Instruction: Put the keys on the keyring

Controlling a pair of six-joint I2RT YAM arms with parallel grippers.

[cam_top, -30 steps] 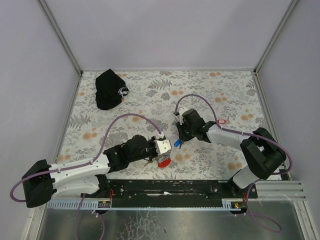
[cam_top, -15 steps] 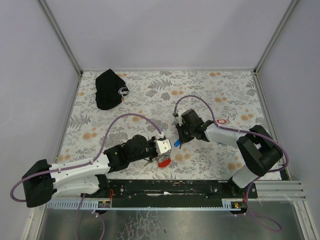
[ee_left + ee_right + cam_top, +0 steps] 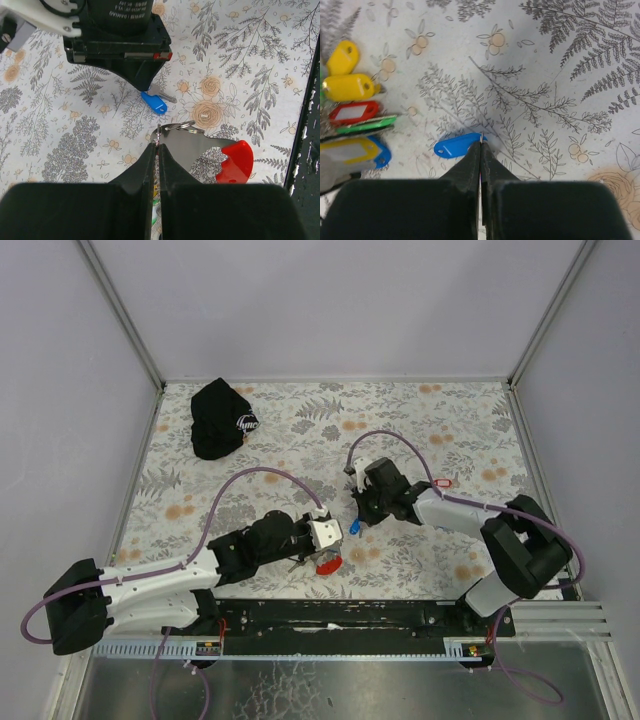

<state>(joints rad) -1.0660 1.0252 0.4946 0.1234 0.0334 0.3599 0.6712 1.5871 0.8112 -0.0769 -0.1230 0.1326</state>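
Note:
My left gripper (image 3: 157,145) is shut on the thin keyring (image 3: 177,126), which joins a grey bar and a red rounded piece (image 3: 237,161). In the top view the left gripper (image 3: 335,543) is at the table's front middle, with the red piece (image 3: 327,565) beside it. My right gripper (image 3: 481,143) is shut on the metal end of a blue-tagged key (image 3: 456,145) and holds it low over the cloth. In the left wrist view that blue key (image 3: 154,102) hangs just beyond the ring. More keys with yellow (image 3: 346,87), red (image 3: 353,112) and green (image 3: 366,125) tags lie bunched at the left.
A black cap with a white logo (image 3: 222,418) lies at the back left. A lone small red tag (image 3: 444,481) lies behind the right arm. The table's black front rail (image 3: 310,125) runs close on the right of the left wrist view.
The right arm's forearm swung slightly and came back. The right gripper has closed; both are now shut, close together, with the blue key just beyond the ring.

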